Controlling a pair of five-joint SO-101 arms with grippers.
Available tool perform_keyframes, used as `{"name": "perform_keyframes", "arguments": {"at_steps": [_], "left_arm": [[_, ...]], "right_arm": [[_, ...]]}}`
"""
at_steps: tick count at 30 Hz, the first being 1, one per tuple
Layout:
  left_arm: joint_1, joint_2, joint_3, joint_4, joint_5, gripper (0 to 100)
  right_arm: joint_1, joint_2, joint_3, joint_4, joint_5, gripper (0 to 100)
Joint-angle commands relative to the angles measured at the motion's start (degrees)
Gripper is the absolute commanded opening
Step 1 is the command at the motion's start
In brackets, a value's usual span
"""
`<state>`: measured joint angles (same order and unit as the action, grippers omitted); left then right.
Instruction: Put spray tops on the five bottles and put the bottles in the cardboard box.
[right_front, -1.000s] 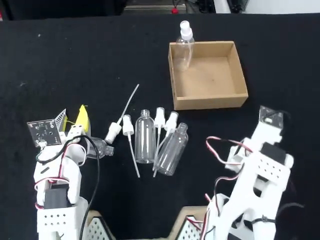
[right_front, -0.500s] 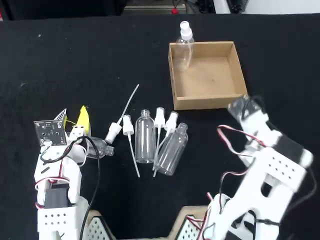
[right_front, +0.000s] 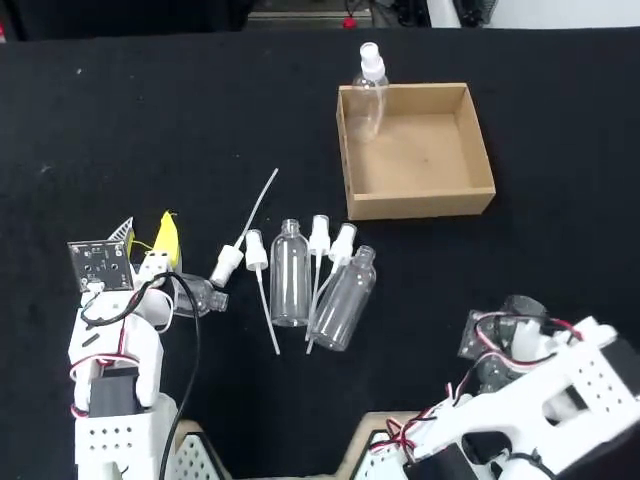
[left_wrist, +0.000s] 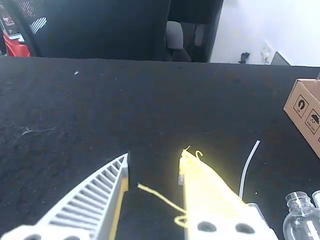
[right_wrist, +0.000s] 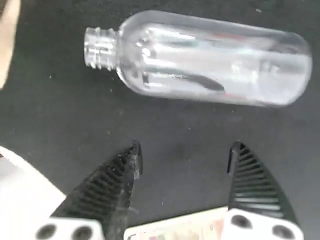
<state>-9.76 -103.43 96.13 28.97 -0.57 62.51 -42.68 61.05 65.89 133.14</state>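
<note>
Bottle (right_wrist: 200, 60) uncapped, lying flat just ahead of right claw (right_wrist: 185, 147), jaws wide. Straddle mid-body squarely before closing; round plastic may roll. Left claw (left_wrist: 153, 156) spread, empty.

The black table (right_front: 150, 120) carries the cardboard box (right_front: 420, 205) toward its far side. Nearer the middle lie two clear bottles (right_front: 290, 275), side by side and uncapped, with four white spray tops (right_front: 320, 237) scattered about them, long tubes trailing, and a third bottle (right_front: 195, 297) a little apart.
</note>
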Motion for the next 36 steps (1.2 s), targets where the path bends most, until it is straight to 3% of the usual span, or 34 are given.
{"name": "perform_keyframes", "arguments": {"at_steps": [1, 7, 11, 14, 21, 25, 28, 36], "left_arm": [[0.5, -0.4, 1.2, 0.2, -0.4, 16], [0.5, -0.4, 1.2, 0.2, -0.5, 16], [0.5, -0.4, 1.2, 0.2, -0.5, 16], [0.5, -0.4, 1.2, 0.2, -0.5, 16], [0.5, -0.4, 1.2, 0.2, -0.5, 16], [0.5, -0.4, 1.2, 0.3, -0.5, 16], [0.5, -0.4, 1.2, 0.3, -0.6, 16], [0.5, -0.4, 1.2, 0.3, -0.6, 16]], "right_arm": [[1.1, -1.5, 5.1, -11.8, 1.4, 26.1], [5.5, -1.5, 11.0, -24.8, 1.4, 25.5], [7.7, -1.5, 11.4, -21.1, 1.4, 11.8], [8.7, -1.5, 9.1, -14.2, 1.2, 0.8], [8.7, -1.5, -3.2, 15.4, 1.5, 1.1], [4.7, -1.5, -8.1, 28.5, 1.4, 1.1], [3.3, -1.5, -8.1, 28.3, 1.2, 1.1], [2.6, -1.5, -0.7, 15.3, 1.5, 1.1]]}}
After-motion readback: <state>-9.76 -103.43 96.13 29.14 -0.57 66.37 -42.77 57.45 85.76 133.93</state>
